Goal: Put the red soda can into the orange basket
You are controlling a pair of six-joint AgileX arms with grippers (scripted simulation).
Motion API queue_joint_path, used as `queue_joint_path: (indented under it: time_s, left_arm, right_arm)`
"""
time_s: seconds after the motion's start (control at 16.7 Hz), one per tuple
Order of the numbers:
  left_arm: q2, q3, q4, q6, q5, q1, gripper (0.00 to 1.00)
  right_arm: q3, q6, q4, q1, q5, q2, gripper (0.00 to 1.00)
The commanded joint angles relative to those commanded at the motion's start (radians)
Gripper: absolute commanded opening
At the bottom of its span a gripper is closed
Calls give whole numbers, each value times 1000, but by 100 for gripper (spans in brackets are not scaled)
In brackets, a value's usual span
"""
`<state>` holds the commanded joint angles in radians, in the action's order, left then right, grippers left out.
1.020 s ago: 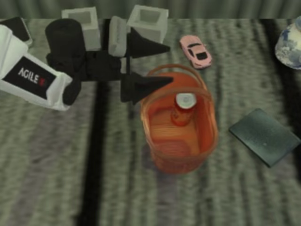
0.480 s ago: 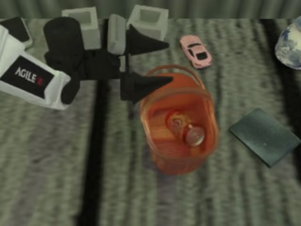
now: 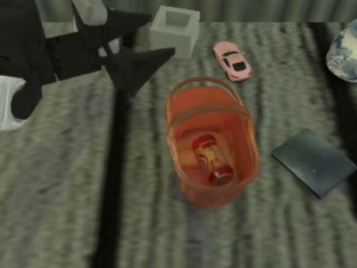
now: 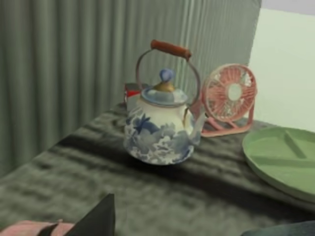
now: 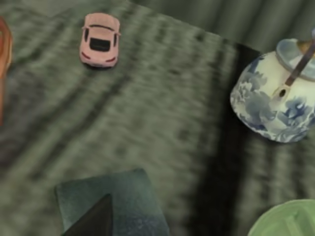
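Note:
The red soda can lies on its side on the slatted bottom of the orange basket, under the arched handle, with nothing touching it. The basket stands mid-table. My left gripper is open and empty, raised at the back left, well clear of the basket. Only one dark finger of it shows in the left wrist view. My right arm is out of the top view. Its gripper hangs open over the right side of the table, with one finger above a dark flat book.
A grey open box stands at the back, beside the left gripper. A pink toy car sits behind the basket, and the dark book lies to its right. Far right are a blue-and-white teapot, a pink fan and a green plate.
The can stood upright in the basket, tipped over, and now lies flat. My left gripper has drawn back up and to the left, away from the basket, still open.

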<state>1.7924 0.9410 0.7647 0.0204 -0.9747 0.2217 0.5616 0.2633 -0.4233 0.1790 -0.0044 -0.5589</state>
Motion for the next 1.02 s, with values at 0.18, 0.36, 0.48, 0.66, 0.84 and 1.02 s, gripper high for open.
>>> queue_joint_path:
  time_s: [0.18, 0.36, 0.48, 0.66, 0.84, 1.02]
  left_arm:
    - [-272, -164, -150, 19, 165, -46, 100]
    - [-585, -341, -305, 32, 338, -92, 100]
    - [-815, -459, -405, 35, 453, -121, 100]
    - [-1146, -620, -535, 32, 617, -162, 100]
    - [-1436, -758, -639, 19, 764, -196, 100]
    - [-1645, -862, -713, 0, 881, -222, 100]
  right_arm:
    - [329, 136, -223, 88, 1, -324, 100]
    - [683, 279, -459, 180, 2, -669, 100]
    - [917, 372, -613, 241, 1, -897, 100]
    - [1242, 502, -826, 325, 1, -1217, 100]
    - [1521, 614, -1005, 398, 3, -1487, 100]
    - [1732, 699, -1135, 453, 6, -1679, 100]
